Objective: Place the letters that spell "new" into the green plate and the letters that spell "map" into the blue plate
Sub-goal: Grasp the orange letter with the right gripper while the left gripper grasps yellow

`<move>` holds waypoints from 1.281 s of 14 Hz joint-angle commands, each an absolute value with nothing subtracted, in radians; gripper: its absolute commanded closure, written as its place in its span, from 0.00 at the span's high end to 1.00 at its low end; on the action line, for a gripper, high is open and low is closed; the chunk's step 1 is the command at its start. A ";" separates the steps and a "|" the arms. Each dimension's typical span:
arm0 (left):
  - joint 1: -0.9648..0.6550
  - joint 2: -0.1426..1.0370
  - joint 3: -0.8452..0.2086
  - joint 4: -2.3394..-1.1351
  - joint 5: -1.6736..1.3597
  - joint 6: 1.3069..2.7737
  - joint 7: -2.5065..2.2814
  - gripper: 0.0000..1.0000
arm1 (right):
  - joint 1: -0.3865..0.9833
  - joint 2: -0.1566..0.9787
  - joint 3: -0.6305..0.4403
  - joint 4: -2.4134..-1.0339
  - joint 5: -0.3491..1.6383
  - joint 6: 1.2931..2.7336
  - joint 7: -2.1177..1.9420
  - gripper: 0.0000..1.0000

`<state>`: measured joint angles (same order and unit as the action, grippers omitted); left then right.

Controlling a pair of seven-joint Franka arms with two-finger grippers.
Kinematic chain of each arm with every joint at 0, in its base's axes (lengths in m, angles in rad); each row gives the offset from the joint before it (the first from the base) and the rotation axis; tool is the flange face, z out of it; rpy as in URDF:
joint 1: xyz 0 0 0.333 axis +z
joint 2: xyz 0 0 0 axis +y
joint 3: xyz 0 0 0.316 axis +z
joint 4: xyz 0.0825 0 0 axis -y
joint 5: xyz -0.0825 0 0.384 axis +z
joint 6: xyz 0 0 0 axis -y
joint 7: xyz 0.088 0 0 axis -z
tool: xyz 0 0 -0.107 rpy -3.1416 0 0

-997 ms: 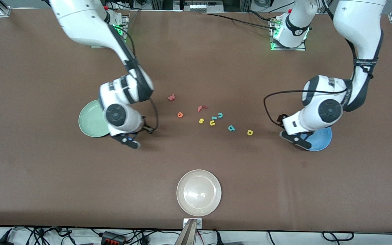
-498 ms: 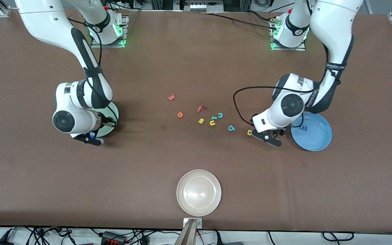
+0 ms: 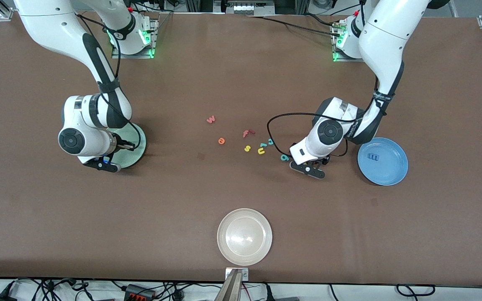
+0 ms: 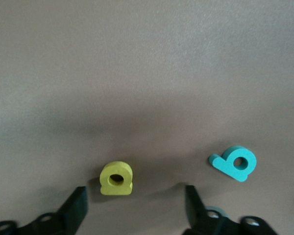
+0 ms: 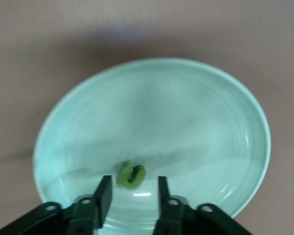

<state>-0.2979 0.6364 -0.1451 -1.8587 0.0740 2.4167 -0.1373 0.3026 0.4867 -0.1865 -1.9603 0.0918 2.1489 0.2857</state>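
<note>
The green plate [image 5: 88, 112] holds the green "n" [image 5: 131, 175]. My right gripper [image 5: 132, 190] hangs open just over it, fingers clear of the letter. In the front view this gripper [image 3: 100, 164] covers the green plate's [image 3: 135, 144] left part. My left gripper [image 4: 135, 195] is open low over the table, with the yellow "a" [image 4: 116, 178] just past its fingertips and the teal "p" [image 4: 234, 163] beside it. In the front view the left gripper [image 3: 308, 168] hides the "a". The "p" [image 3: 284, 157] lies next to it. The blue "m" [image 3: 373, 157] lies in the blue plate [image 3: 387, 172]. The "w" [image 3: 211, 120] and "e" [image 3: 221, 141] lie mid-table.
Loose red "f" [image 3: 247, 133], yellow "s" [image 3: 247, 148], yellow "u" [image 3: 261, 151] and teal "c" [image 3: 270, 141] sit clustered between the "e" and the "p". A cream-white plate [image 3: 244, 236] stands near the front edge.
The left arm swung from the blue plate, where the "m" stays, to the "a". The right arm carried the "n" over the green plate and opened; the letter now lies free.
</note>
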 commanded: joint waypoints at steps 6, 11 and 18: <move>-0.301 0.657 -0.133 -1.839 0.184 2.438 -0.158 0.26 | 0.520 0.518 -0.127 -1.703 0.103 2.106 0.270 1.00; -0.285 0.577 -0.115 -1.832 0.187 2.305 -0.150 0.10 | 0.707 0.649 -0.129 -1.612 0.081 2.193 0.265 0.84; -0.151 0.509 -0.109 -1.743 0.316 1.885 -0.133 0.10 | 0.752 0.718 -0.058 -1.620 0.083 2.307 0.199 0.84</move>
<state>-0.1790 0.5044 -0.1017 -1.7412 0.2763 1.9318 -0.1331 0.7502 0.7120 -0.0868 -1.6357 0.0821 2.3085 0.2144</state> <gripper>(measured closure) 0.727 0.163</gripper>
